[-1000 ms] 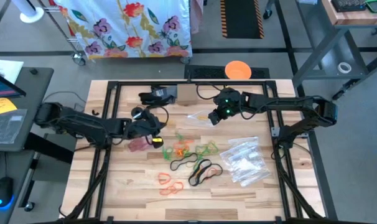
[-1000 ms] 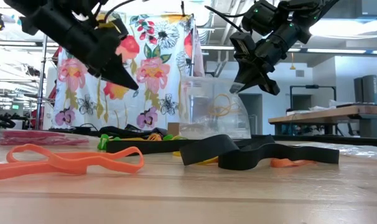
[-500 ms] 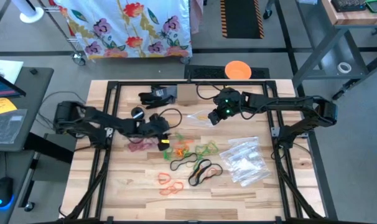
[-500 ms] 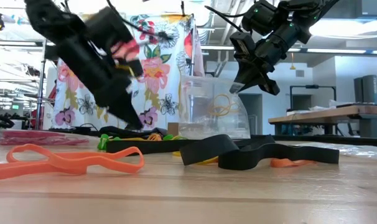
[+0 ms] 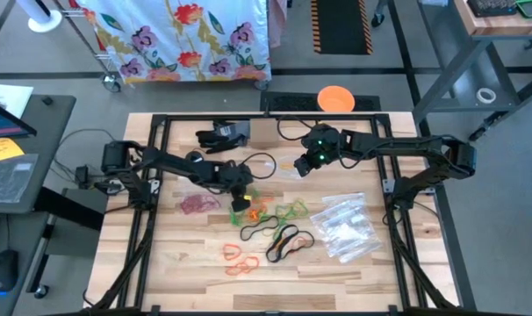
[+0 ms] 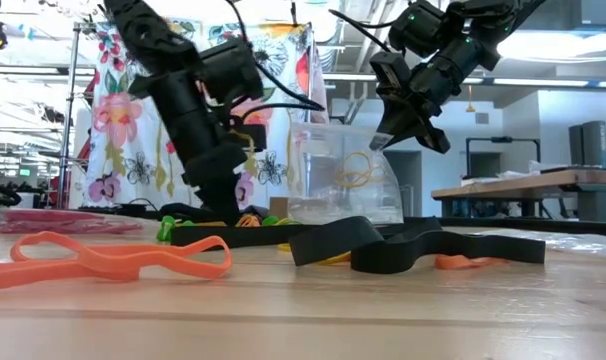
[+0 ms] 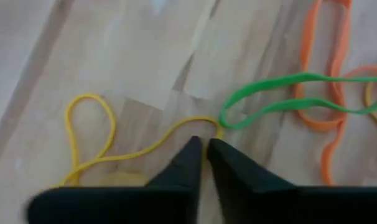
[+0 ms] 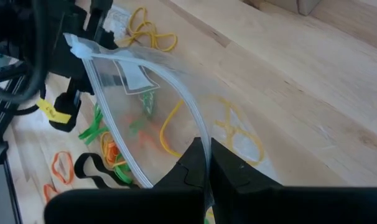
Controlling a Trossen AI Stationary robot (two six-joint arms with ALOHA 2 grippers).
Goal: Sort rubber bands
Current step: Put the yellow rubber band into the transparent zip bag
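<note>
Rubber bands lie in a loose pile mid-table: green (image 5: 292, 209), black (image 5: 283, 241), orange (image 5: 240, 259) and yellow (image 7: 107, 149). My left gripper (image 5: 241, 195) is shut and points down at the pile's left end. In its wrist view its tips (image 7: 204, 146) stand at a strand of the yellow band, beside a green band (image 7: 282, 93). My right gripper (image 5: 303, 164) is shut on a clear zip bag (image 6: 338, 185) with a few yellow bands inside, at the far middle of the table. My left gripper's shut fingertips (image 7: 191, 149) stand right at the yellow band's strand (image 7: 176, 134) on the table, pointing down. I cannot tell whether they touch it. My right gripper pinches the bag's open top rim (image 8: 191, 124) between its two fingers, coming slanting from above and the right. The bag hangs below the fingers with its mouth open, and its bottom (image 6: 343, 215) rests on the table.
A heap of clear zip bags (image 5: 345, 226) lies at the right. A bag of red bands (image 5: 196, 204) lies left of the pile. A pair of black and grey gloves (image 5: 222, 133) and an orange disc (image 5: 335, 97) are at the far edge.
My left gripper has swung toward the table's right edge and gone down, from beside the red bag to the left end of the band pile. It now points steeply down at the table. The bag in my right gripper has stayed as it was.
</note>
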